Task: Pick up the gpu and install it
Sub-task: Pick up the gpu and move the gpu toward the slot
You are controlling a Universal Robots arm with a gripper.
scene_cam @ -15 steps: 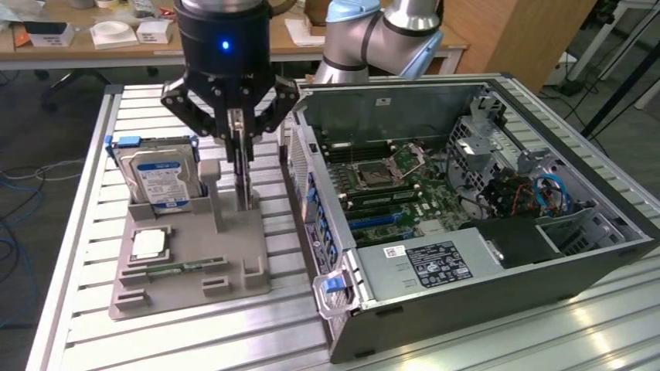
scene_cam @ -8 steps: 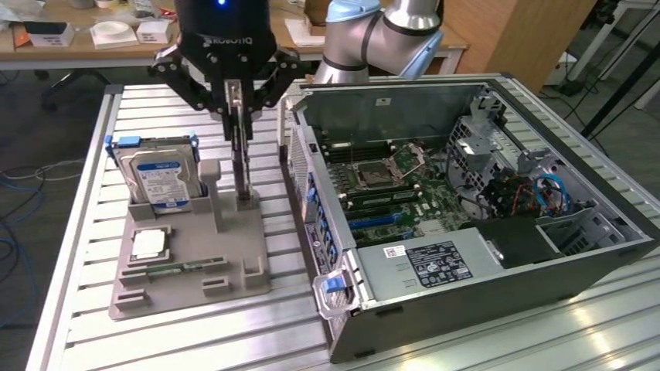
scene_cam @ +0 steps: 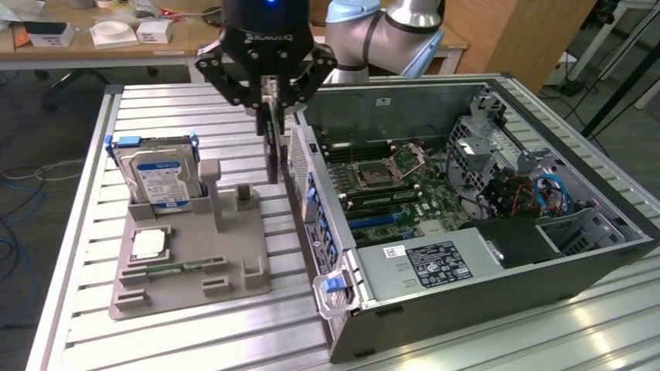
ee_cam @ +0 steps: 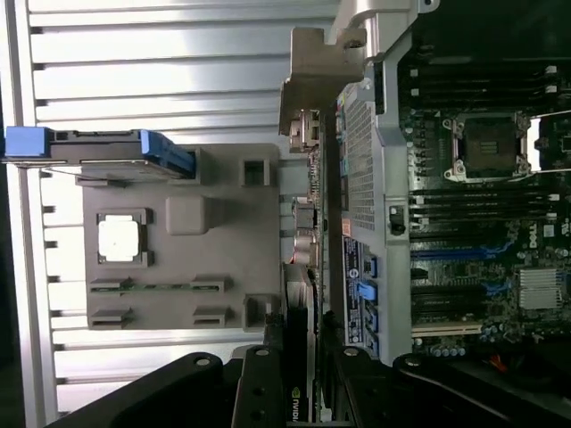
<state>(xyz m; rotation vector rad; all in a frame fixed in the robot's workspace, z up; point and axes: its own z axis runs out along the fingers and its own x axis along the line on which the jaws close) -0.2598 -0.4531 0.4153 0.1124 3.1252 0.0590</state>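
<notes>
One claw (scene_cam: pixel 270 104) clamps gpu (scene_cam: pixel 271 151) (edge-on) beside open case (scene_cam: pixel 495 303).

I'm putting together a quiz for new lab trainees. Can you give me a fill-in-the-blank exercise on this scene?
1. The gripper holds the gpu edge-down in its ____.
2. The hard drive stands ____ in the grey tray.
3. The gpu hangs over the gap ____ the grey tray and the open computer case.

Missing words: jaws; upright; between.
</notes>
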